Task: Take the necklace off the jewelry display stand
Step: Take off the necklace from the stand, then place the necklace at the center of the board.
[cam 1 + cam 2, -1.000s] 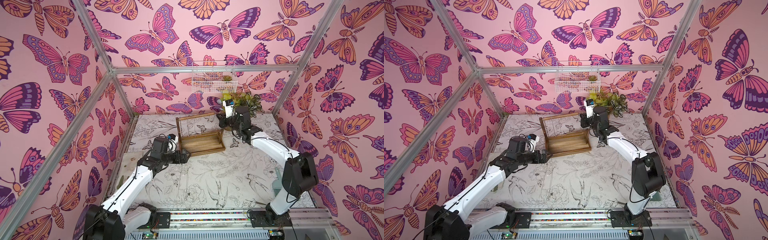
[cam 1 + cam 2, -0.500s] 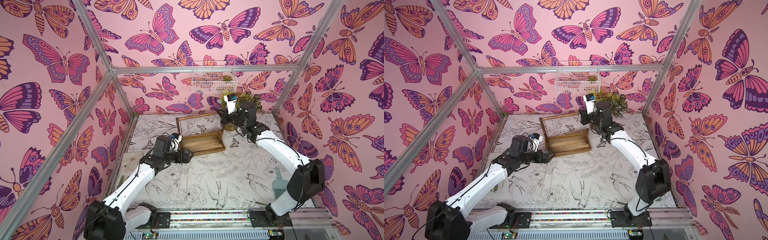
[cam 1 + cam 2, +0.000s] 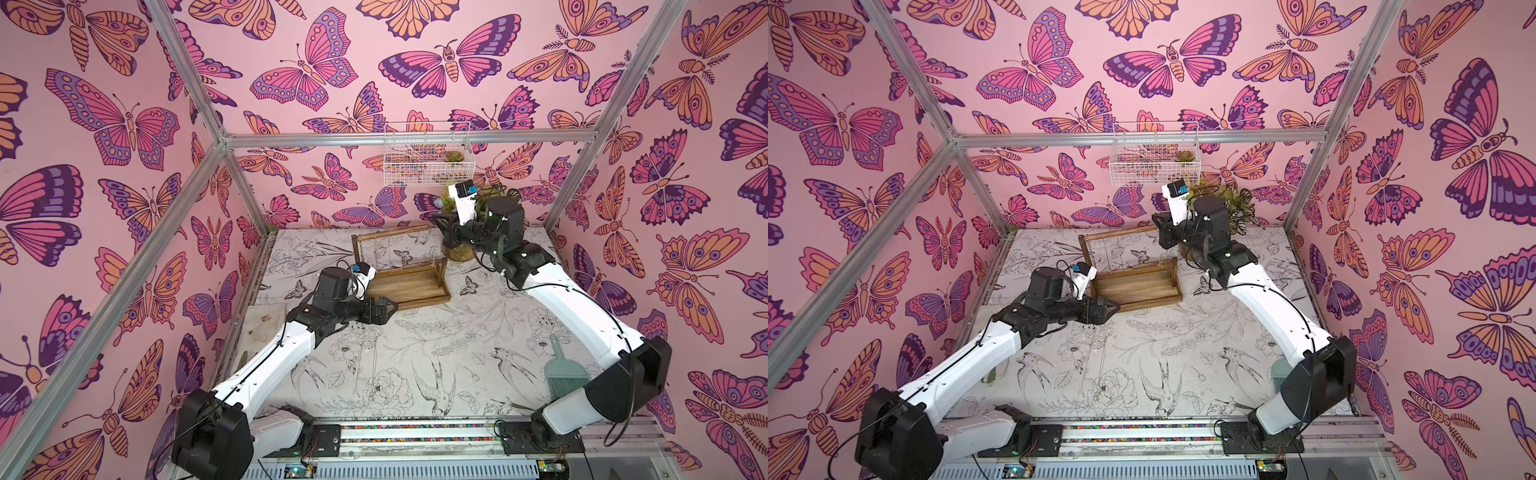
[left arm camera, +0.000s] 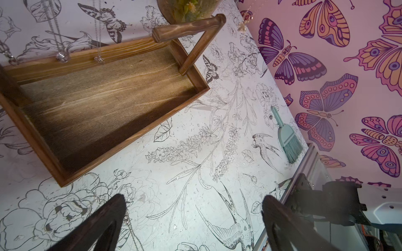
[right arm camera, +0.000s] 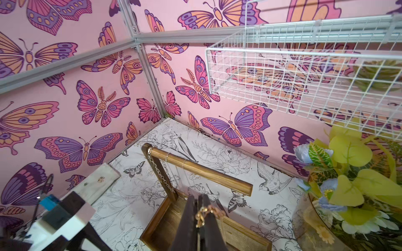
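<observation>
The jewelry display stand [image 3: 409, 286] sits toward the back of the tabletop [image 3: 415, 353]. It is dark-stained wood: a shallow rectangular tray for a base, two uprights rising from its short ends, and a round bar [image 5: 202, 171] fixed only to the top of the left one. The grain shows plainly along the tray floor in the left wrist view. Silver chains [image 5: 159, 171] hang from the bar toward the left arm's side, one chunky and the others fine.

The right tool [image 5: 199, 198] is up by the bar's other end. Its fingers are pressed together on the necklace [image 5: 204, 214], a gold chain bunched at the clasp between them. A small gold pendant [image 4: 241, 26] dangles just past that end of the bar, clear of the wood.

The left tool [image 3: 392, 308] hovers low beside the tray's front corner, jaws wide apart, holding nothing.
</observation>
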